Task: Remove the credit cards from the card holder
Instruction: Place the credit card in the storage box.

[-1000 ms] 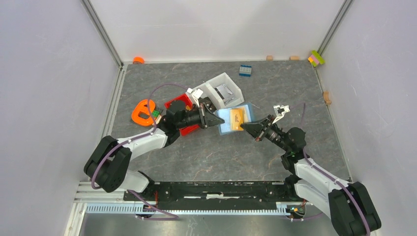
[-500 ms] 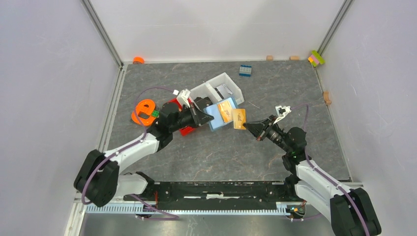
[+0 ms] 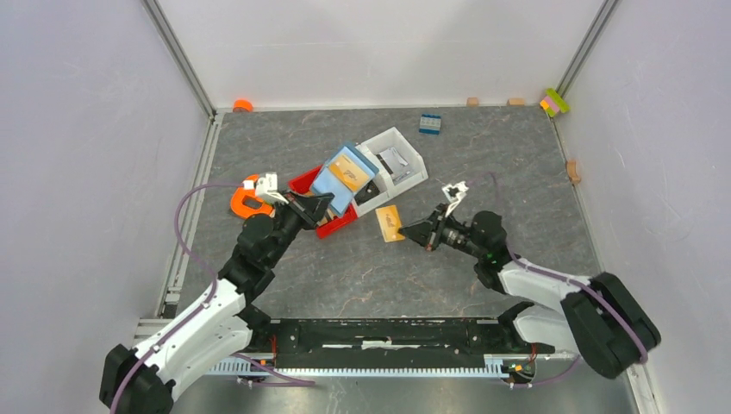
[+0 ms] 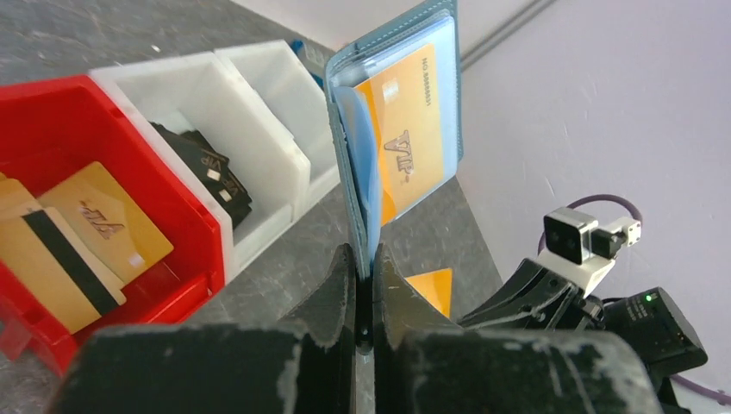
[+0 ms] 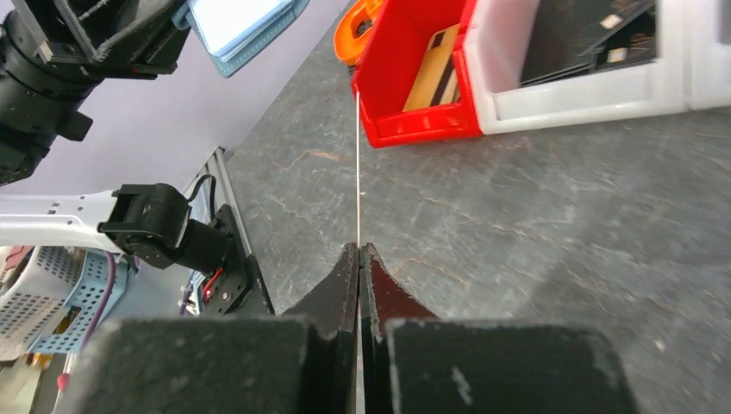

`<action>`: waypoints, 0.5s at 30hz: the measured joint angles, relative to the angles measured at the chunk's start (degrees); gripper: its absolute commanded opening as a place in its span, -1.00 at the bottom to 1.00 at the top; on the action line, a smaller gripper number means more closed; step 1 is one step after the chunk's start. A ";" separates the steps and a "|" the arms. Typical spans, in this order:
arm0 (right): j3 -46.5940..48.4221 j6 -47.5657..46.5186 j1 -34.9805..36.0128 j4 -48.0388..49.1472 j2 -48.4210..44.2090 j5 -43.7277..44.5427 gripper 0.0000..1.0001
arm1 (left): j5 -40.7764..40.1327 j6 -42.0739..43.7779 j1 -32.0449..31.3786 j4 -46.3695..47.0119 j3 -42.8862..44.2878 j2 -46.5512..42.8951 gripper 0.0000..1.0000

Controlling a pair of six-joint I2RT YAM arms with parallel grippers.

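Card holder (image 3: 343,177) held open above the bins, mid-desk; one credit card (image 3: 390,222) is out.
The left gripper (image 4: 364,259) pinches the holder's lower edge, its long axis rising from the jaws, with an orange card (image 4: 412,121) in its sleeve. The right gripper (image 3: 414,231) clamps the loose card, edge-on to its camera and pointing at the red bin (image 5: 414,129), which holds tan cards (image 4: 78,233). The white bin (image 5: 586,90) holds dark cards (image 4: 207,177).
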 measured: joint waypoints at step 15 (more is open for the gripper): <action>27.61 -1.27 10.88 -6.58 30.40 4.96 -1.00 | -6.75 0.00 -0.11 -1.77 -1.79 -7.96 -0.95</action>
